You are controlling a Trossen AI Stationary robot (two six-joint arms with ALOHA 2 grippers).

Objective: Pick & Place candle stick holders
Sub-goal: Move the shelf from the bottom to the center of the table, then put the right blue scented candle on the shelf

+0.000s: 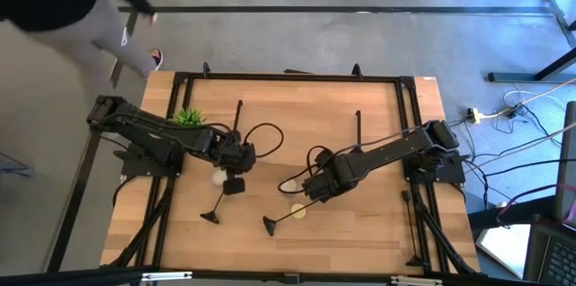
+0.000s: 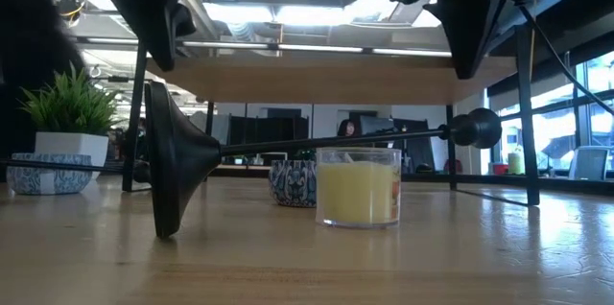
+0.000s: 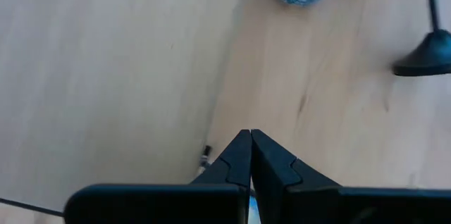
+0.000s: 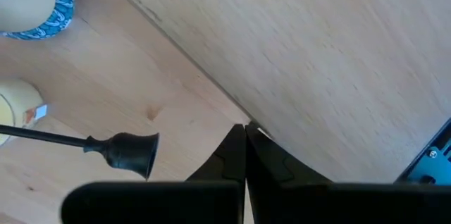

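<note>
Two black candle stick holders lie on their sides on the wooden table. One [image 1: 216,207] is near the left. The other [image 1: 284,217] rests on its round base rim [image 2: 173,166], its stem reaching to the cup end [image 4: 130,152]. My left gripper [image 3: 250,139] hangs shut above the table, beyond the first holder [image 1: 232,180]. My right gripper [image 4: 244,136] hangs shut just beyond the second holder's cup end [image 1: 308,194]. Neither gripper holds anything.
A yellow candle in a glass [image 2: 357,185] and a blue-patterned candle [image 2: 293,182] stand by the second holder. A wooden shelf on black legs [image 2: 326,80] spans the far half. A potted plant [image 1: 187,117] stands far left. A person [image 1: 54,7] is beyond the far-left corner.
</note>
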